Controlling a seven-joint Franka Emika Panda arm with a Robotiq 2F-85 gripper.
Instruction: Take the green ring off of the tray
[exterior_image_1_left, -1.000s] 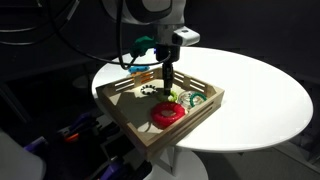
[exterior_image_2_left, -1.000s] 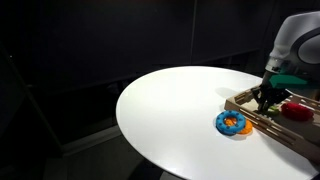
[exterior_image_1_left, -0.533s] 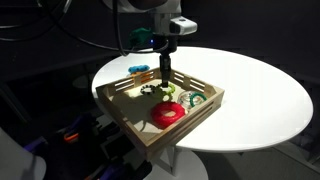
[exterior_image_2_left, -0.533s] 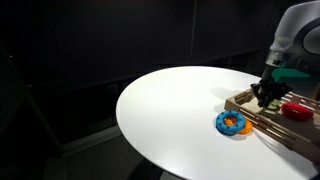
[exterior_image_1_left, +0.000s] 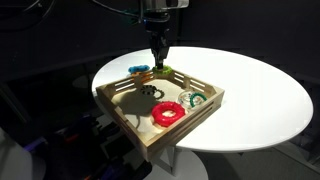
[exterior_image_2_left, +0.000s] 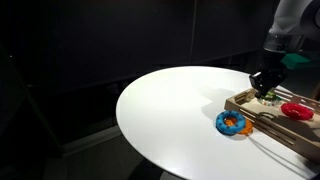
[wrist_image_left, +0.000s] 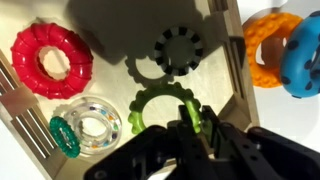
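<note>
1. Gripper (wrist_image_left: 197, 128): clamped on the near rim of the green ring (wrist_image_left: 158, 96). The wrist view shows the ring pinched between the two fingers.
2. Change over the last second: the gripper has risen from the tray (exterior_image_1_left: 125, 120) floor to above the rim in an exterior view (exterior_image_1_left: 158, 52). The ring has come up with it.
3. Confirmation of lift: in the wrist view the ring casts a separate dark toothed shadow (wrist_image_left: 176, 50) on the tray floor, so the ring is off the floor and hangs free.
4. Ring position: suspended at the fingertips over the far part of the tray, inside the tray outline and above the walls.
5. Task meaning: the grasp and the lift look done. Judged remaining are a sideways carry past the wall and a release onto the table (exterior_image_1_left: 260, 90).
6. Arm pose: the wrist is vertical with the fingers pointing straight down. The arm enters from the top of both exterior views.
7. Surroundings: the red ring (exterior_image_1_left: 167, 113) lies on the tray floor, well apart from the gripper. The orange ring (exterior_image_2_left: 232, 122) lies on the table just outside the tray wall.
</note>
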